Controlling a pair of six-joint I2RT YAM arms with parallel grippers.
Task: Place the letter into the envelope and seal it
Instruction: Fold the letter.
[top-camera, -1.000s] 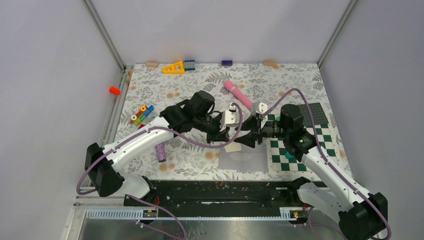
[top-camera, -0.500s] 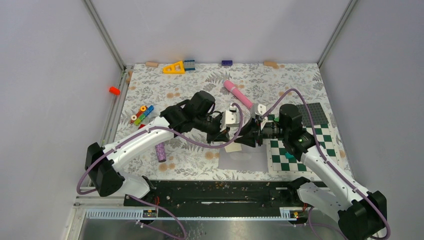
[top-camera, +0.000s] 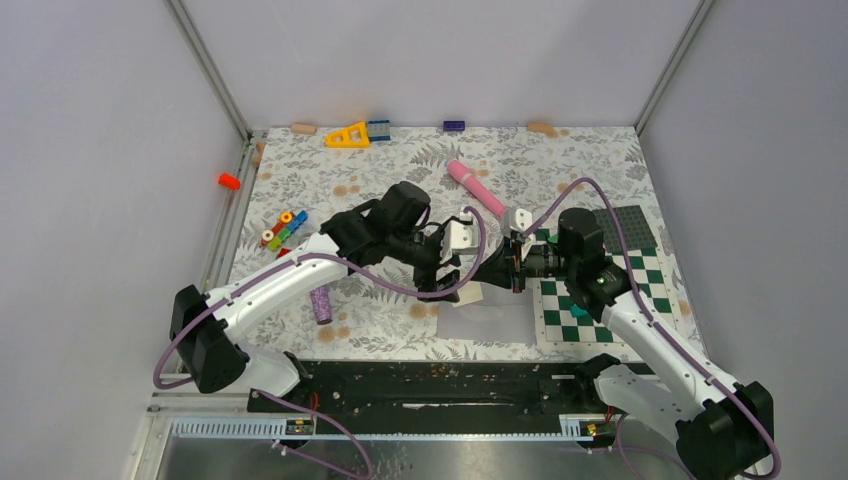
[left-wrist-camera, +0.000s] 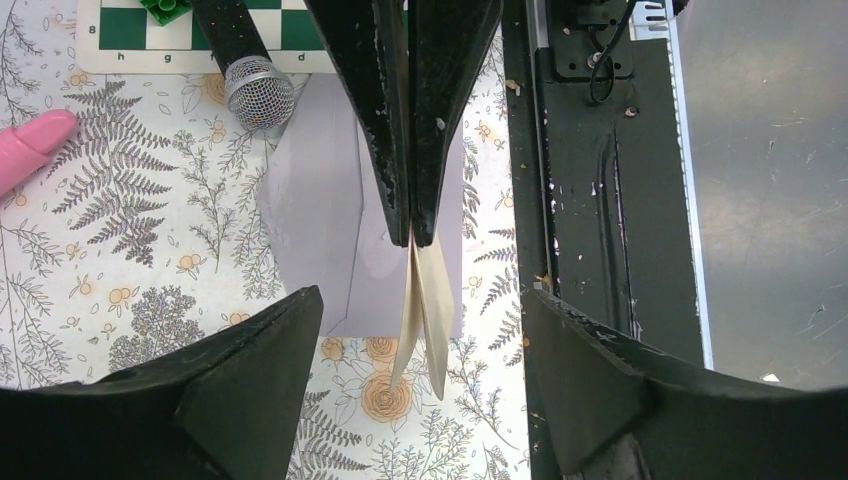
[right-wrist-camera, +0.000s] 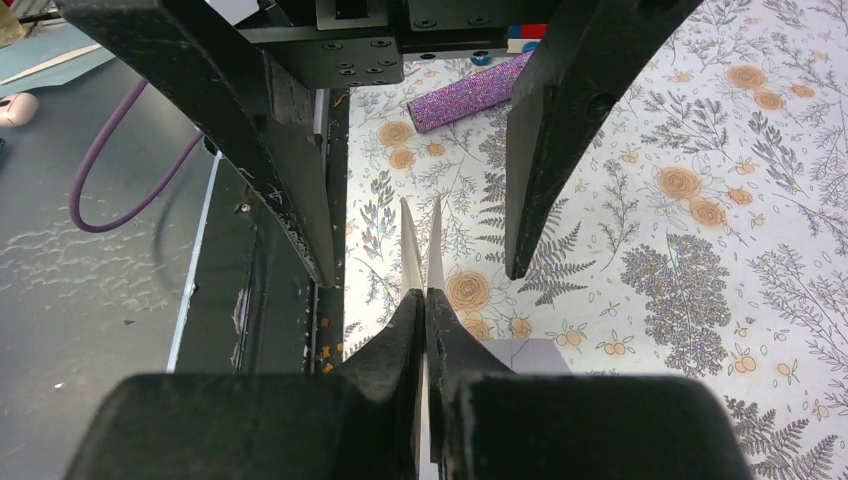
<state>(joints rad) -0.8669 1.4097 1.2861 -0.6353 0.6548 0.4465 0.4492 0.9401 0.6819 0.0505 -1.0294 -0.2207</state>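
Fingertips of my right pincer (right-wrist-camera: 425, 300) are clenched tight on the letter (right-wrist-camera: 420, 250) — a folded cream sheet, caught at one end so that its two leaves fan apart past my tips. I judge that pinching it there leaves the free end bare for guiding into a pocket. My left pincer (left-wrist-camera: 420, 330) stands spread wide on either side of that free end, touching nothing and holding nothing; the sheet hangs between its fingers (left-wrist-camera: 260, 350) with room on both sides, so the whole weight is on the right.

Below, the envelope (left-wrist-camera: 320, 220) lies flat on the flowered cloth (left-wrist-camera: 130, 250), pale lavender, just beside the checkered mat (top-camera: 590, 300). The letter is up in the air over its edge — not yet inside. A microphone (left-wrist-camera: 250, 90) rests with its mesh head at the envelope's far side, near enough that I would mind it when lowering. Whether the flap lies open I cannot tell.
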